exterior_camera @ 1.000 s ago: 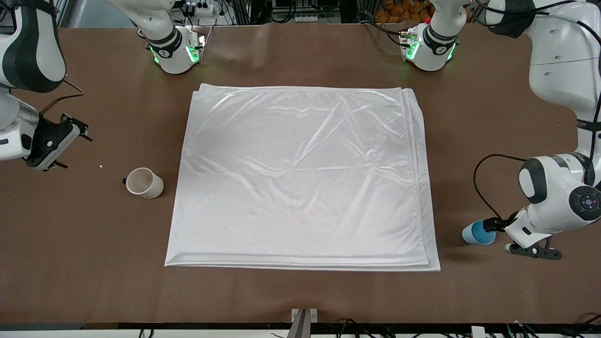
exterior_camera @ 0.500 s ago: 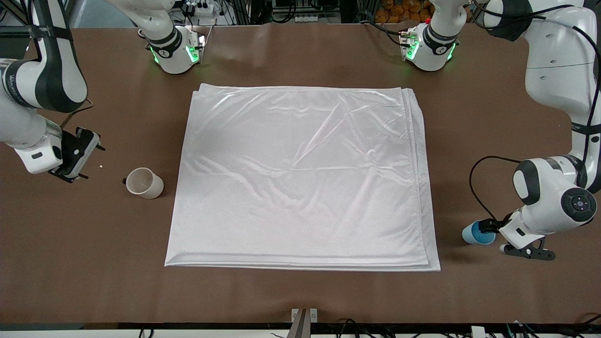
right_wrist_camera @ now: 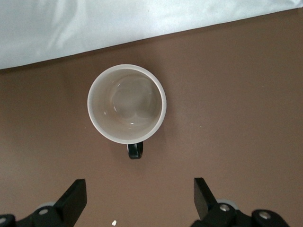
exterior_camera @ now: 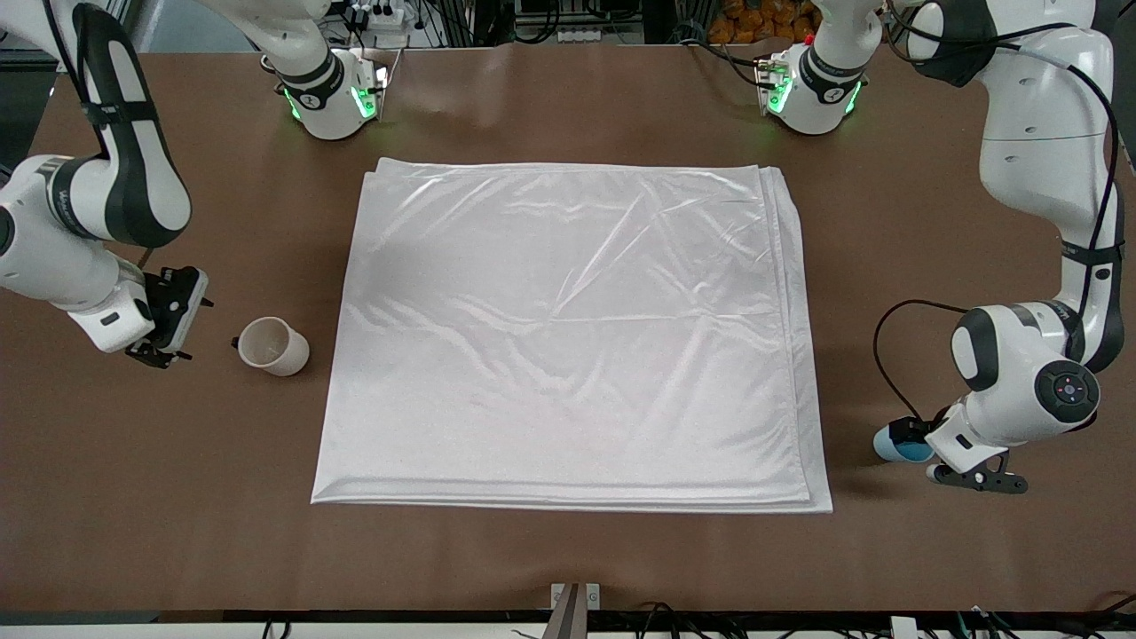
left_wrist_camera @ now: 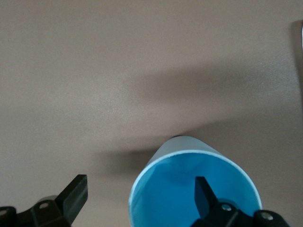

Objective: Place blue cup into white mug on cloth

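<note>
Since a second ago both arms have closed in on their targets. The right gripper [exterior_camera: 169, 330] has come from near the table's edge at the right arm's end to hover just beside the white mug [exterior_camera: 272, 346], its fingers spread with nothing between them. The left gripper [exterior_camera: 923, 444] has eased onto the blue cup [exterior_camera: 895, 441], which now shows less of itself in the front view; in the left wrist view its fingers [left_wrist_camera: 204, 196] stand spread, one inside the cup's mouth and one outside the wall, not pinching.

The blue cup [left_wrist_camera: 194, 187] is a smooth, tapered, handleless shape, pale blue outside and brighter blue within, standing on the bare table [exterior_camera: 568, 559] near the cloth's corner at the left arm's end. The white mug [right_wrist_camera: 127, 104] is a cream cylinder with a small dark handle and a glossy beige inside, upright on the table beside the cloth's edge at the right arm's end. The cloth [exterior_camera: 568, 337] is shiny white folded fabric, roughly square, softly wrinkled, unmoved. No readable writing shows on the cups or cloth.
</note>
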Motion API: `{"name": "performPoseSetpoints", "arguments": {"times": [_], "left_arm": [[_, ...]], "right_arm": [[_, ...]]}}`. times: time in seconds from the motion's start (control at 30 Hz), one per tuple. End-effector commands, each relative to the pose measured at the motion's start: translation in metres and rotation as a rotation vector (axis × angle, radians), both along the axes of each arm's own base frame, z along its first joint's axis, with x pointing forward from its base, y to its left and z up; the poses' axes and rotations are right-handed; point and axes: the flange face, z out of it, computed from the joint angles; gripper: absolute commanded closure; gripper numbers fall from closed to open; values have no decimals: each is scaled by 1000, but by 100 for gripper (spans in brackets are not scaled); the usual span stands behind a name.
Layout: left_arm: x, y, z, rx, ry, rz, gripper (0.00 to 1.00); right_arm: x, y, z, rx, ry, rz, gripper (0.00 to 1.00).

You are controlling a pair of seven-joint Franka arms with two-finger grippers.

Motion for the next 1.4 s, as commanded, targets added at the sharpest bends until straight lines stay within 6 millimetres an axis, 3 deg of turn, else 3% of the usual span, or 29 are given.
{"name": "performPoseSetpoints", "arguments": {"times": [0.0,0.77,0.9,1.07,1.13,1.17,1.3,1.37], "left_arm": [[4,1,1,7,-13,8,0],[6,9,17,13,-32,10,0],[6,9,21,10,-35,23,36],[6,7,21,4,-38,73,74],[6,4,21,-1,-41,122,96],[6,2,21,-1,-42,141,100],[6,0,21,-5,-46,188,100],[6,0,22,-3,-48,184,100]], "right_arm": [[5,-4,-21,13,-12,47,0],[-15,-3,-89,5,-73,102,0],[-19,-2,-100,3,-88,104,0],[-21,-1,-108,3,-93,104,0],[-21,-1,-108,3,-91,105,0],[-21,-2,-108,2,-92,104,3],[-20,-1,-106,0,-95,145,42],[-20,-1,-106,0,-95,159,53]]}}
